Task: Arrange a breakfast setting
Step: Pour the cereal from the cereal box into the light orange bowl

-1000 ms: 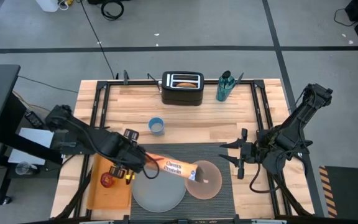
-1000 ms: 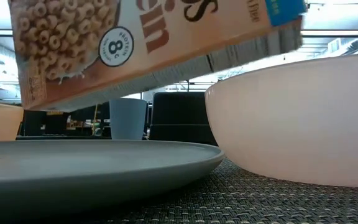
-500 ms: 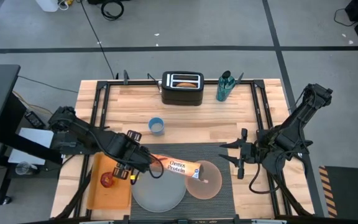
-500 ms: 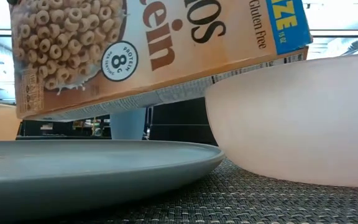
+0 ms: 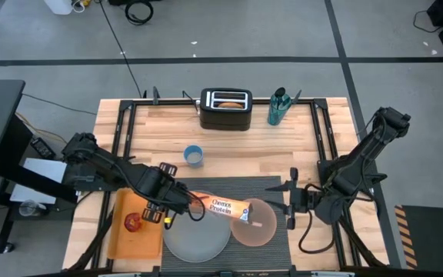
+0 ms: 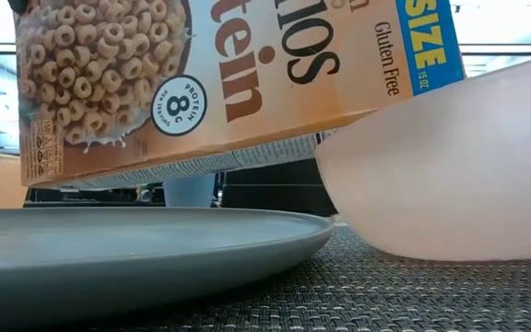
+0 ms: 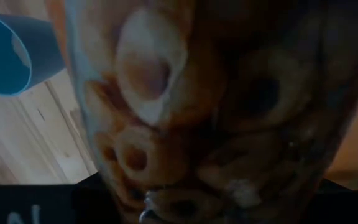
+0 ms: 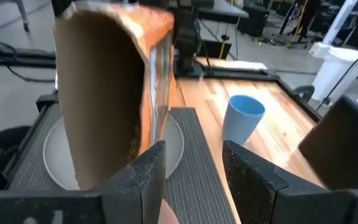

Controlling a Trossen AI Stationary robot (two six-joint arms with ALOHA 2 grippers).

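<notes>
The left gripper (image 5: 169, 208) is clamped on the closed end of the orange cardboard cereal box (image 5: 220, 206), holding it tipped on its side above the large pale grey round plate (image 5: 194, 238). The box's open end reaches over the rim of the smaller pink bowl (image 5: 254, 225). Plate and bowl sit on the dark grey woven rectangular placemat (image 5: 279, 188), near the table's front edge.

The right gripper (image 8: 191, 163) hovers just right of the bowl, fingers apart and empty.

Judgement: the box is light, stiff only along its edges, and its panels would buckle under a hard squeeze; the grip across its thickness near the base suits it. The bowl looks smooth and liable to slide if nudged.

A red apple (image 5: 132, 222) rests on the orange cutting board (image 5: 133, 245), left of the plate.
</notes>
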